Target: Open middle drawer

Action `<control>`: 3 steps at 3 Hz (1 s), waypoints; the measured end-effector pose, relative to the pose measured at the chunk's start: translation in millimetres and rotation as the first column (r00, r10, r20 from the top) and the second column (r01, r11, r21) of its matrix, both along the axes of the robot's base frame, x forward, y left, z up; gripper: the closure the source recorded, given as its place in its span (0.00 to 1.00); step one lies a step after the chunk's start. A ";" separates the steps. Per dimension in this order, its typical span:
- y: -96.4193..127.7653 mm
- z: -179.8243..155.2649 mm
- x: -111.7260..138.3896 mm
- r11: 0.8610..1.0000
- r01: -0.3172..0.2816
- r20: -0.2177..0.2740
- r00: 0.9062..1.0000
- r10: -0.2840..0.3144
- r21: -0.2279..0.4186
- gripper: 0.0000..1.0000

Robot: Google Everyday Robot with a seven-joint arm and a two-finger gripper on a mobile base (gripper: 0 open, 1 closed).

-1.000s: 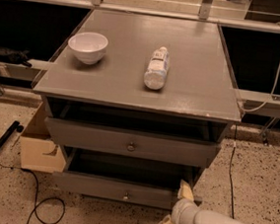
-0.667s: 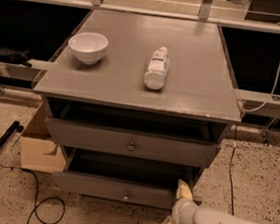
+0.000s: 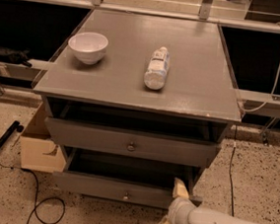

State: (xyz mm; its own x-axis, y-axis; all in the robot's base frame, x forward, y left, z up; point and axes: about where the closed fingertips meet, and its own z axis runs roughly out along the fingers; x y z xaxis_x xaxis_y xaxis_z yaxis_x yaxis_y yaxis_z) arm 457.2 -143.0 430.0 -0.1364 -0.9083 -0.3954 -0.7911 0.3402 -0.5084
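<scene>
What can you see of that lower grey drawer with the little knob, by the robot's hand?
The grey flat-fronted wooden middle drawer stands pulled out, level, its dark inside showing behind the front. A small round metal knob sits at its centre. It lies under the wider grey top drawer, also out. The robot's white gripper, open, is at its right front corner; contact unclear.

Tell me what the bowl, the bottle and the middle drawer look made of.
Bowl: likely glazed ceramic, white and glossy. Bottle: seemingly translucent plastic, pale label. Middle drawer: probably grey-painted wood, matte flat front, small metal-looking knob. The gripper sits by its right end, fingers open.
</scene>
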 end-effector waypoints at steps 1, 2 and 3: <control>20.3 -5.0 -0.7 0.997 -0.059 0.011 0.998 0.060 -0.043 0.00; 39.1 -12.9 -0.5 0.991 -0.112 0.015 0.993 0.114 -0.078 0.00; 41.2 -13.5 0.0 0.990 -0.117 0.016 0.993 0.119 -0.082 0.00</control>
State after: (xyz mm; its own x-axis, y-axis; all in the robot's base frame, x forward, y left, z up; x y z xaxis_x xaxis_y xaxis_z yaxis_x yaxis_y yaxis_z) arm 457.2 -101.8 416.5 -0.0186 -0.9468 -0.3213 -0.8122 0.2017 -0.5475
